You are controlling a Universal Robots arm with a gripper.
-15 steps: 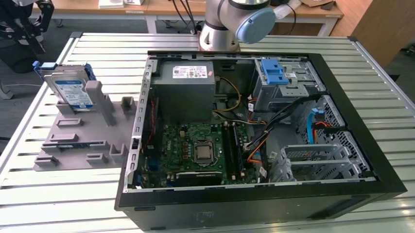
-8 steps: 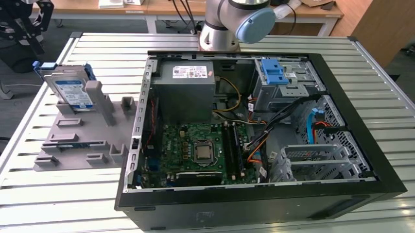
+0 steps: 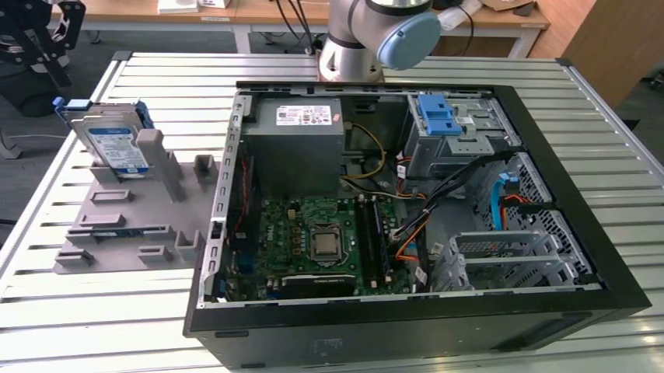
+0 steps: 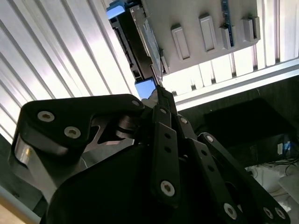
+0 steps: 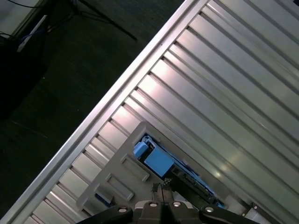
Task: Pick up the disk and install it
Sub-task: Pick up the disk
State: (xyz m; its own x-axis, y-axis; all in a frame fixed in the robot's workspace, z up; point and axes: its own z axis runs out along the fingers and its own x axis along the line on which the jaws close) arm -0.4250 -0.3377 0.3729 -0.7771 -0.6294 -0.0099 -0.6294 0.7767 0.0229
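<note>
Standing on edge in the grey fixture (image 3: pixel 124 210), middle left of the exterior view, the disk (image 3: pixel 112 140) rests on the slatted surface (image 3: pixel 62 311) beside the open computer case (image 3: pixel 415 194). Claw (image 5: pixel 161 190) clenched, empty, near the disk's blue bracket (image 5: pixel 158 161).

Slatted table (image 3: pixel 83 311), dark, perhaps carpeted floor (image 5: pixel 70 74)

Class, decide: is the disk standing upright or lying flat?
Upright: in the exterior view the disk stands on edge in the grey holder.
</note>
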